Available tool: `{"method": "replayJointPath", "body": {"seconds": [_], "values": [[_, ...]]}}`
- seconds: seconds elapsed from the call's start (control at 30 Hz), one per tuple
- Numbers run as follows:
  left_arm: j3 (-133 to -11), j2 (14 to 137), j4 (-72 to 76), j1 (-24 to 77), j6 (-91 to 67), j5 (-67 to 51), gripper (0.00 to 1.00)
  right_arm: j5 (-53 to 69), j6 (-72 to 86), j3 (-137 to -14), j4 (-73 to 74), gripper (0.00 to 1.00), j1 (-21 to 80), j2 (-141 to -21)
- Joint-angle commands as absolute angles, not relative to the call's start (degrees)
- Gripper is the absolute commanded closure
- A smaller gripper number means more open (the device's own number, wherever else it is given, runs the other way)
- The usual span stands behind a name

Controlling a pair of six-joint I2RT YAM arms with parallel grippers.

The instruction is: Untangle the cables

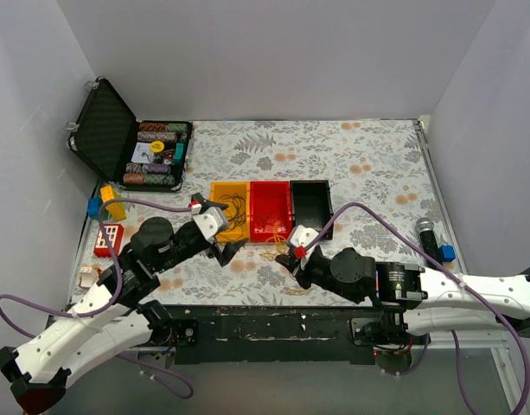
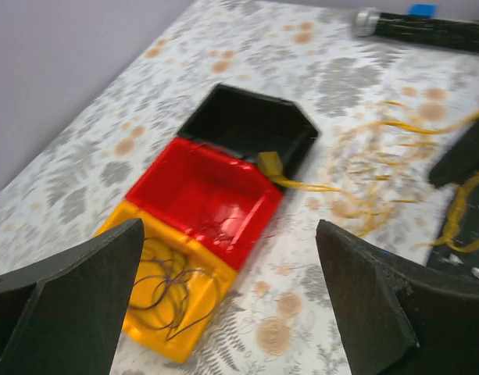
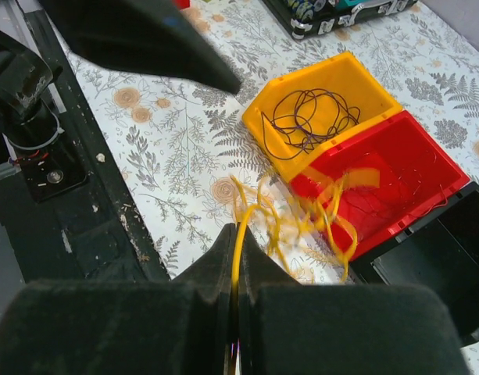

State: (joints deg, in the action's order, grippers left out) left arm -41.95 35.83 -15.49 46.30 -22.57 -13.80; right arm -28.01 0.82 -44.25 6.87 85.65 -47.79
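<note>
No word, number or brand can be read in any view. In the overhead view, a small label (image 1: 395, 278) with a yellow mark sits on the right arm (image 1: 472, 292) at about five o'clock, too small to make out. A white card (image 1: 144, 152) in the open black case (image 1: 100, 130) at ten o'clock shows only a blurred mark.

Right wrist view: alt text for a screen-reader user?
Right jaws shut on a yellow cable whose loops trail over the floral table toward a red bin. A yellow bin beside it holds a dark cable; a black bin sits on the other side.
</note>
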Motion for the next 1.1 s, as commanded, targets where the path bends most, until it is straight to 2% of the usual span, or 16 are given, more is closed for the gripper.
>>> {"method": "replayJointPath", "body": {"seconds": [0.0, 0.07, 0.13, 0.2, 0.3, 0.57, 0.77, 0.97, 1.07], "values": [[-41.0, 34.6, -10.9, 46.2, -23.8, 9.6, 0.07, -28.8, 4.0, -48.2, 9.2, 0.99, 86.0, -48.2], [-41.1, 32.5, -12.4, 46.1, -25.3, 5.8, 0.05, -28.9, 4.7, -48.3, 9.5, 0.99, 86.0, -48.3], [-41.6, 30.1, -17.8, 46.2, -24.8, -11.8, 0.02, -28.6, 4.5, -47.6, 8.5, 0.99, 86.0, -47.9], [-41.9, 29.3, -23.9, 46.3, -23.1, -28.5, 0.03, -28.2, 4.5, -47.4, 7.6, 0.99, 86.0, -47.7], [-40.9, 31.4, -26.6, 46.2, -23.2, -41.2, 0.08, -27.1, 4.4, -48.0, 7.2, 0.99, 86.0, -48.0], [-37.2, 37.3, -18.5, 46.2, -18.8, -42.9, 0.11, -24.8, 4.2, -50.3, 6.5, 0.99, 86.0, -49.0], [-37.6, 40.3, -17.4, 46.6, -18.4, -46.1, 0.32, -24.6, 4.1, -50.4, 4.7, 0.99, 86.0, -48.9], [-37.4, 39.1, -12.8, 47.6, -21.7, -44.3, 0.42, -24.3, 4.0, -50.6, 4.0, 0.99, 86.0, -49.5], [-37.8, 38.8, -11.6, 48.2, -22.1, -43.9, 0.59, -24.2, 3.6, -50.8, 3.0, 0.99, 86.0, -50.0]]}}
